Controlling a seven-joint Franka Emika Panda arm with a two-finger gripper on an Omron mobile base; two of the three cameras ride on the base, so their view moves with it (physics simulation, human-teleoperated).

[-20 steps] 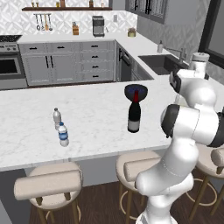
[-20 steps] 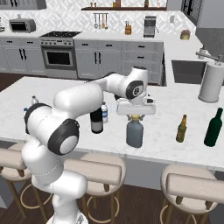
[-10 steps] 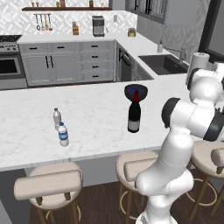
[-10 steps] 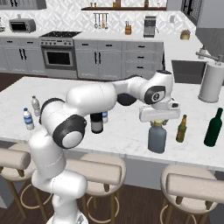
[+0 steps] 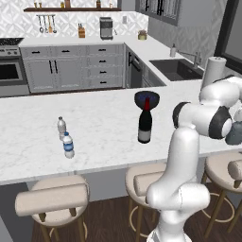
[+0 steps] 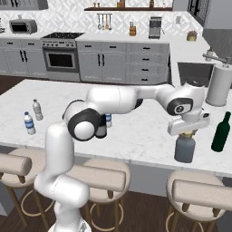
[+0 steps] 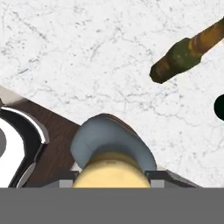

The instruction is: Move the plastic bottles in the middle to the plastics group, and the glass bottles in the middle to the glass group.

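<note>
Now the two-finger gripper (image 6: 186, 134) is clamped on the narrow neck of the squat grey-blue glass bottle (image 6: 185, 148), which is at the near edge of the white marble counter (image 6: 136, 131). Just beside it stands a dark green glass bottle (image 6: 221, 132), and a slim brown-green beer-type bottle (image 7: 188, 51) is near too.

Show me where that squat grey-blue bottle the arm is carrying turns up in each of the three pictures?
Left base view: grey-blue bottle at the far right edge, behind the arm's elbow.
Right base view: grey-blue bottle lower right, hanging under the gripper at the counter's front edge.
Hand view: bottom centre, seen from above.
Shared landmark: the white marble counter.
</note>
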